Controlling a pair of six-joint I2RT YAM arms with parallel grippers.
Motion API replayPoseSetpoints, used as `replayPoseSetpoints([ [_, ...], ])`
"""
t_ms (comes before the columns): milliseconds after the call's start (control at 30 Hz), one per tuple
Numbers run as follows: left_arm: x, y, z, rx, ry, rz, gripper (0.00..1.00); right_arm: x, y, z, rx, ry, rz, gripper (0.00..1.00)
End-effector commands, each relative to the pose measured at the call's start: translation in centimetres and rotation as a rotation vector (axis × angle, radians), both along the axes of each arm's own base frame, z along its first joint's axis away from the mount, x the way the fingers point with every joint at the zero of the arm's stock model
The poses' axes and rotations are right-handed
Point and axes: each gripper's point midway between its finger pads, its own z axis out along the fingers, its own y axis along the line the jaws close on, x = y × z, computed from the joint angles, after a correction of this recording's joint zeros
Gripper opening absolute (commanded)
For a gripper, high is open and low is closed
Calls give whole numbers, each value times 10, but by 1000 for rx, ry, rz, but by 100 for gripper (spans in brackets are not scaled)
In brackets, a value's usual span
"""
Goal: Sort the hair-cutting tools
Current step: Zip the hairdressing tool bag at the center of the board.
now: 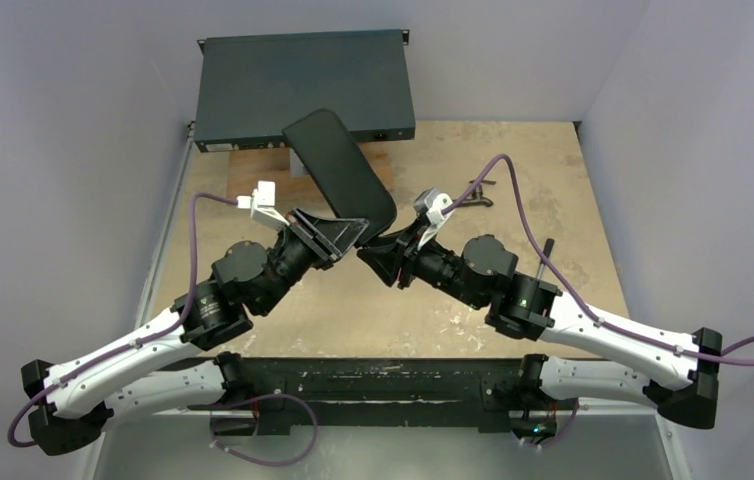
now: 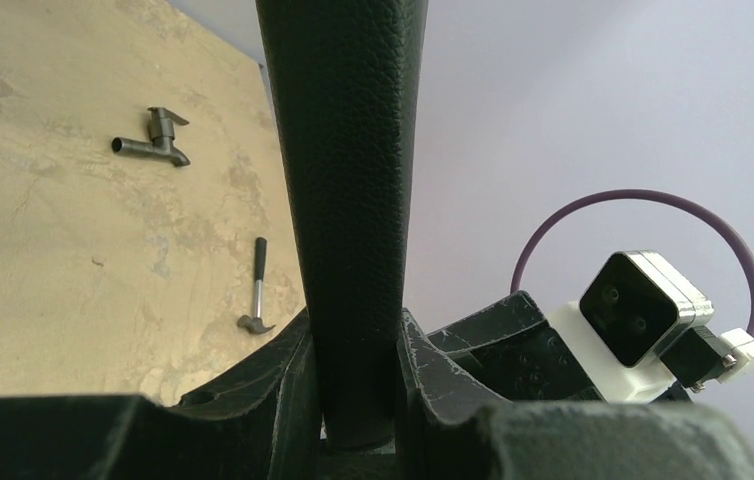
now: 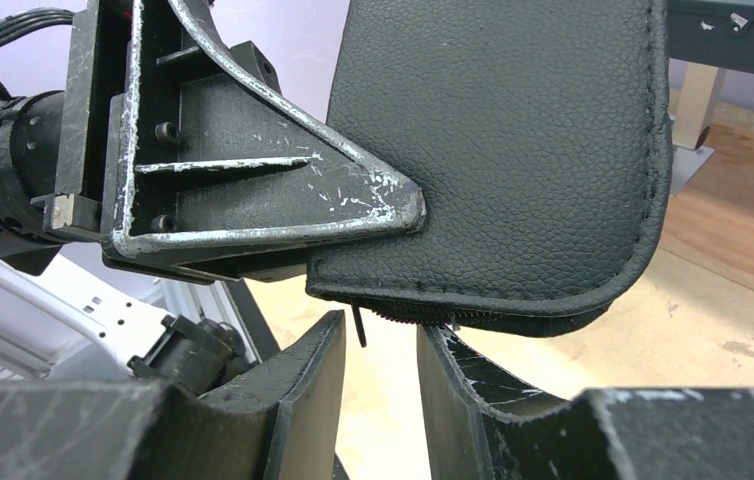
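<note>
Holding black case [image 3: 513, 150] in left gripper [image 2: 353, 345]; right gripper [image 3: 380, 335] slightly parted.

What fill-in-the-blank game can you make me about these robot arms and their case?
1. The left gripper is shut on a ___ case.
2. The right gripper has its jaws ___, just under the case's zip.
3. A small ___ lies on the table near the T-shaped fitting.
Missing words: black; open; hammer.
</note>
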Motion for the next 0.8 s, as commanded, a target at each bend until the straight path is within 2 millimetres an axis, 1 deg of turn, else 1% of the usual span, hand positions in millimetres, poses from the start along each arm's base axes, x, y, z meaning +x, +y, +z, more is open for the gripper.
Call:
replayPoseSetpoints([
  [0,-5,0,39,-87,-68,-22,0,-2,-8,50,133,-70,-11,29],
  [200,-4,-1,34,-77,-60,-17,0,-4,-8,53,140,-74,0,12],
  [267,-3,-1,33,-72,-57,-16,0,-4,-7,52,139,-74,6,13],
  [367,-2,-2,32,-69,-56,-16,0,-6,-5,53,140,-73,16,25],
  [467,-2,-1,31,-65,-56,-11,0,-6,-6,54,144,-76,18,30],
  [600,-2,-1,31,-64,-56,-11,0,-5,-7,55,149,-78,9,29],
  [767,-2,-2,28,-59,-52,-14,0,-4,-11,60,160,-85,-7,23],
])
